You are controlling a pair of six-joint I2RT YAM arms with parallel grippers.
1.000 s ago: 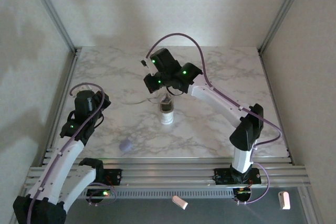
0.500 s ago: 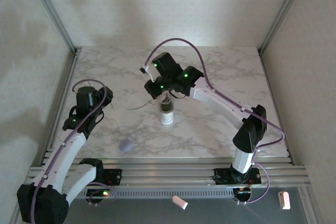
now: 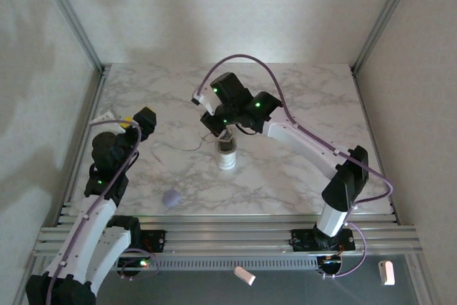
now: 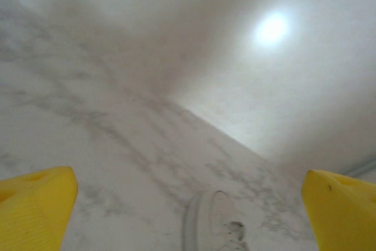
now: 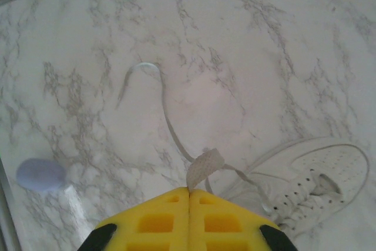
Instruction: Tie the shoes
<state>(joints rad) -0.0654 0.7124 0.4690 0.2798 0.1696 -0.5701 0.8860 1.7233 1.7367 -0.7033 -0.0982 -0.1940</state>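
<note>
Tying: one lace held
We pinch a lace (image 5: 202,167) in the right fingers (image 5: 158,221) beside the sneaker (image 5: 311,171); our left fingers (image 4: 35,210) stand spread and likely must fetch the loose lace (image 5: 167,116).

The top external camera sits high above and behind the near edge of the table (image 3: 300,98), facing down and forward over all of it. The left wrist camera looks low, nearly level, toward the far wall (image 4: 294,104) between the left fingers (image 4: 35,204). The right wrist camera faces steeply down, well above the table. All three share the shoe (image 3: 227,155); top and right wrist also share the blob (image 3: 171,198).
</note>
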